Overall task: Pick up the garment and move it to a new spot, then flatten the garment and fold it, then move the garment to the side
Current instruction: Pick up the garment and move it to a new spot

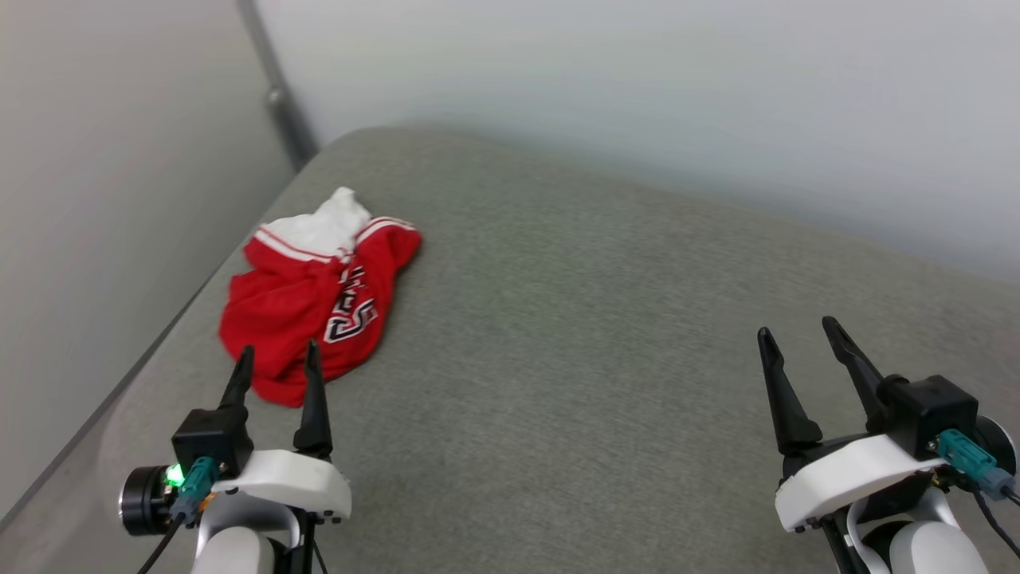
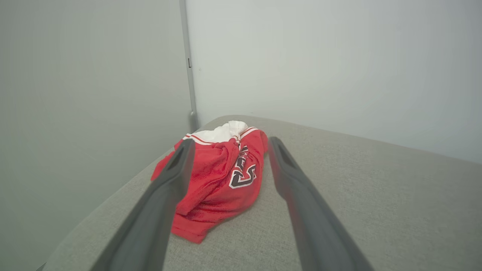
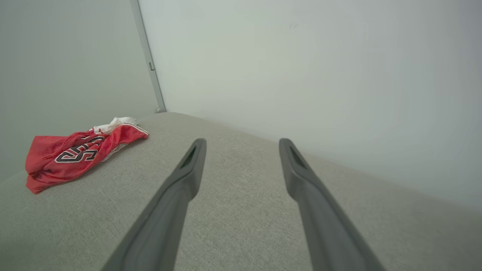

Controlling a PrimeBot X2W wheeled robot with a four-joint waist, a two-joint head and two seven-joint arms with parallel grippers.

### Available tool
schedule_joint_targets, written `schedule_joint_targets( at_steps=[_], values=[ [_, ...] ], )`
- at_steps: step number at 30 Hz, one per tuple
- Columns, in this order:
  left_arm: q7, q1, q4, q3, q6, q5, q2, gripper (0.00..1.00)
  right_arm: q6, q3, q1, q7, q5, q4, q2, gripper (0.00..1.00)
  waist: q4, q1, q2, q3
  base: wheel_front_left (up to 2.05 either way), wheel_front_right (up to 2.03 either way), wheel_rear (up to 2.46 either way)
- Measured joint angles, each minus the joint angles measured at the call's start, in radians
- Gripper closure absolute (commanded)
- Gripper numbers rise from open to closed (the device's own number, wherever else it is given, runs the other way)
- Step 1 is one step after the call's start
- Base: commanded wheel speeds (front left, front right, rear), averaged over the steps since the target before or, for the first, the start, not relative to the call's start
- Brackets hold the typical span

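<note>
The garment, a red jersey with white panels, striped trim and black-and-white lettering, lies crumpled near the left edge of the grey padded surface. My left gripper is open just in front of it, fingertips well above the surface, nothing held. In the left wrist view the garment sits between and beyond the spread fingers. At the lower right my right gripper stands open and empty, far from the cloth. The right wrist view shows the garment off to the left.
The grey surface drops off along its left edge, close beside the garment. Pale walls stand at the left and back, with a grey corner post between them. Bare fabric surface stretches from the garment to the right gripper.
</note>
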Motion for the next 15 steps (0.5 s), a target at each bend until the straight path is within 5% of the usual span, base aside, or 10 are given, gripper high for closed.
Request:
schedule_joint_targets(
  at_steps=[8, 15],
  values=[
    [0.000, 0.027, -0.012, 0.042, -0.003, -0.003, 0.002, 0.00, 0.000, 0.015, -0.008, 0.009, -0.001, -0.013, -0.002, 0.00, 0.118, 0.0000, 0.0000, 0.013, 0.00, 0.00, 0.00],
    [0.000, 0.009, -0.019, 0.049, -0.002, -0.001, -0.004, 0.00, 0.000, 0.028, -0.018, 0.019, -0.002, -0.022, -0.006, 0.00, 0.129, 0.0000, 0.0000, 0.033, 0.00, 0.00, 0.00]
  ],
)
